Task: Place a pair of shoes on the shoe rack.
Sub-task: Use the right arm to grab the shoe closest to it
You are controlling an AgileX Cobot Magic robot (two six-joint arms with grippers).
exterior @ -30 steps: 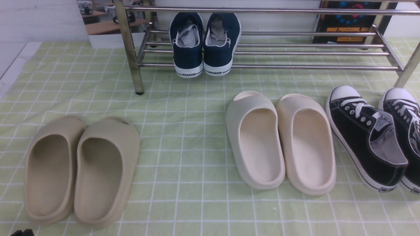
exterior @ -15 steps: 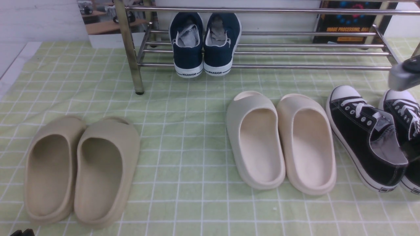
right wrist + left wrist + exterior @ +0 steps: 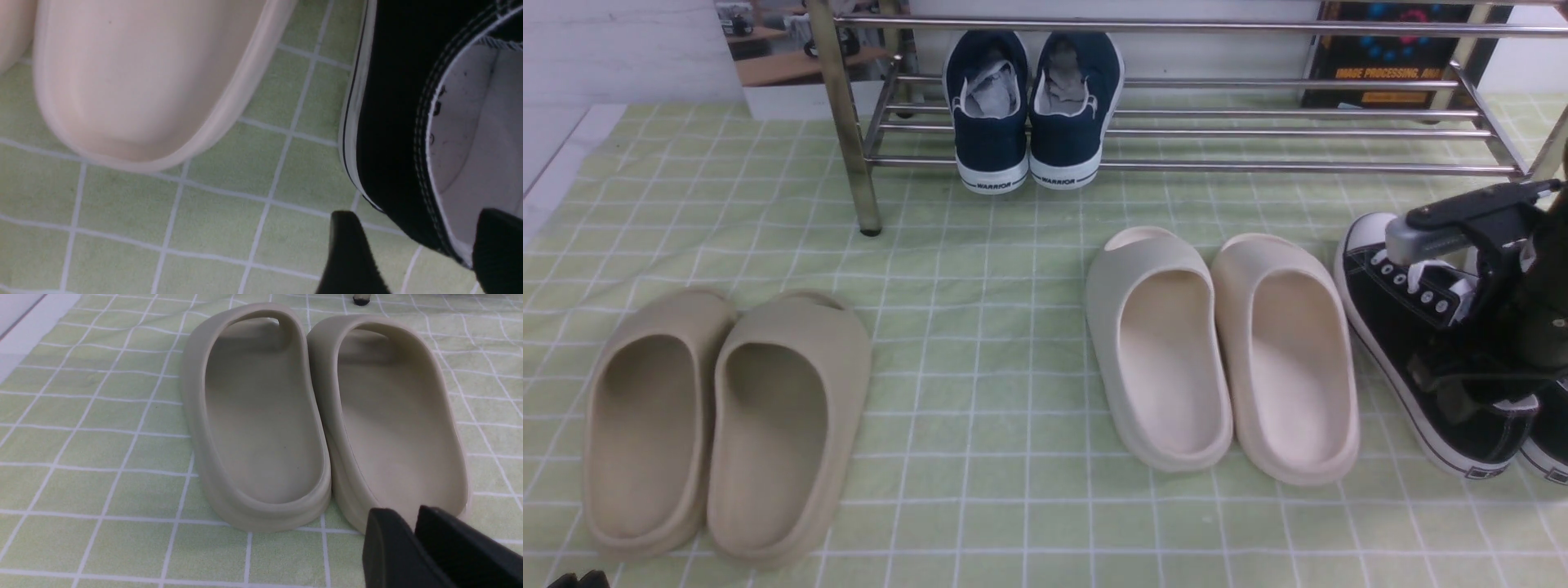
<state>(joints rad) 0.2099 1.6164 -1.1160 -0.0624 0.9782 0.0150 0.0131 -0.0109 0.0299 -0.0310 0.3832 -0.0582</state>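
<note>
Reaching for the shoes (image 3: 1372,302), low at the right edge of the front view, flat on the cloth (image 3: 980,269), toes toward the rack (image 3: 1258,167) and not yet on it. Hidden in large part behind the right arm there, with only a heel sliver of the far one showing at the bottom right corner.

Keeping the right claw (image 3: 421,228) released, spread wide astride the side wall of the near shoe (image 3: 388,122): one finger outside by the white sole, the other over the pale lining. Probably set so in order to pinch the canvas wall, the one thin edge on a shoe otherwise too broad for the span. Not yet closed on anything.

Resting the left claw (image 3: 412,539) low at the bottom left corner, near the heels of the beige slippers (image 3: 318,416), fingers slightly apart with a small gap showing, holding nothing. Likely parked out of the way.

Noting bare bars to the right of the navy pair (image 3: 1033,122), upper middle: seemingly room enough there. Minding the cream slippers (image 3: 1225,351), just beside the near shoe, during any lift.
</note>
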